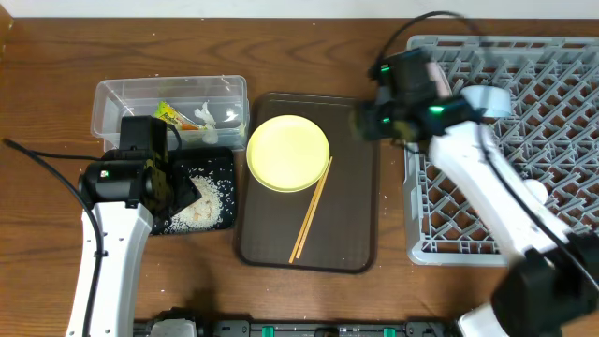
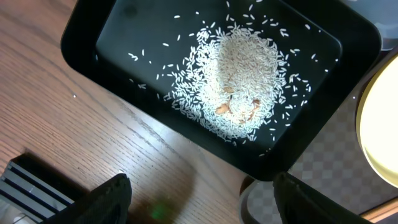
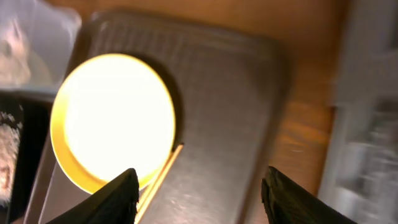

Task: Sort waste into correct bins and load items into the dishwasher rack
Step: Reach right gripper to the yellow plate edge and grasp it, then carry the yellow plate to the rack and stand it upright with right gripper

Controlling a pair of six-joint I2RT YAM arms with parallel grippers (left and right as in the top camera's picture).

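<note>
**Overhead.** I get even, fairly bright light from above. Soft shadows lie along the tray [image 1: 356, 234] edge and under the left arm [image 1: 112, 234]. The plate [image 1: 288, 153] is pale and slightly washed. The right arm [image 1: 459, 150] is smeared along its whole length; the rest is sharp.

**Left wrist.** I read it sharp at centre, with crisp rice [image 2: 239, 81] grains. The black bin [image 2: 124, 37] carries a soft sheen. The plate rim is overexposed at the right edge. The left fingers [image 2: 109, 200] are dark and out of focus. There is a faint green glow low on the table [image 2: 56, 118].

**Right wrist.** Blurred throughout, with a warm orange cast. The plate is blown out, showing no surface detail. The tray texture is smeared. The rack [image 3: 367, 124] is a pale streak. The right fingers [image 3: 118, 199] are black silhouettes.
</note>
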